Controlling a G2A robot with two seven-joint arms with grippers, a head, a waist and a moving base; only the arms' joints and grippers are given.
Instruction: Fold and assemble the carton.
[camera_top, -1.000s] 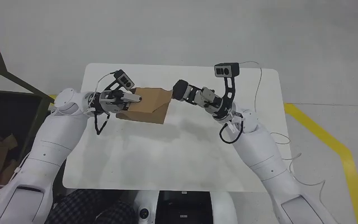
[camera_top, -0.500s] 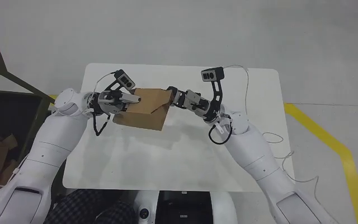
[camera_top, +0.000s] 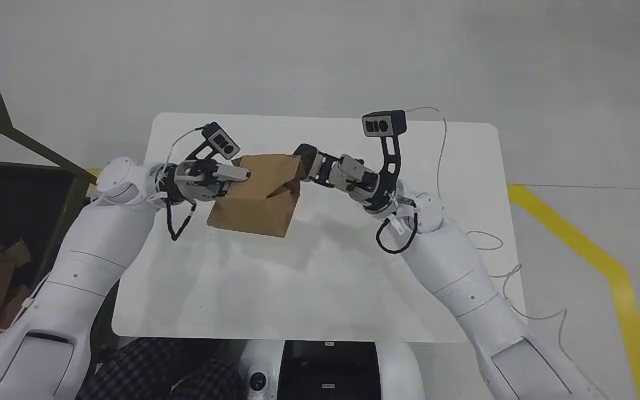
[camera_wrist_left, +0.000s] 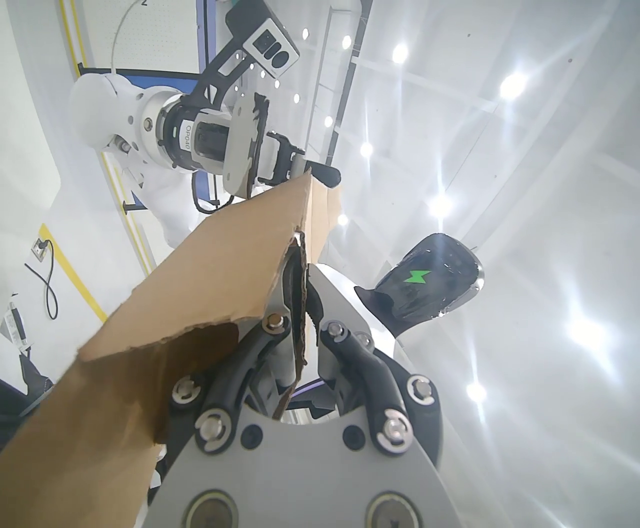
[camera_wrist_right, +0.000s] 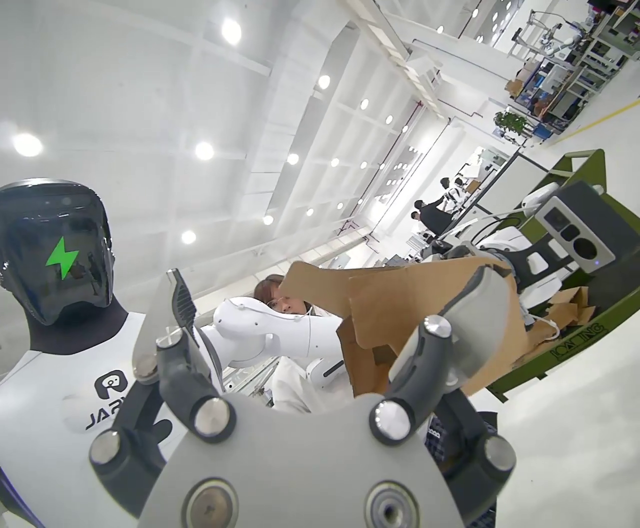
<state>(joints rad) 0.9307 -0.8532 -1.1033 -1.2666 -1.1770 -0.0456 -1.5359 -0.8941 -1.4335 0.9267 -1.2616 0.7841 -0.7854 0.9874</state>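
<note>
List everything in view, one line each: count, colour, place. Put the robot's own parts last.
carton: one, brown, over the table's far left part, between the two grippers
table: one, white, under both arms
bin: one, olive green, beside the table on the robot's left
cardboard scraps: several, brown, in the bin
floor line: one, yellow, on the floor right of the table
left gripper: one, grey and black, shut on the carton's left edge
right gripper: one, grey and black, open at the carton's right end
</note>
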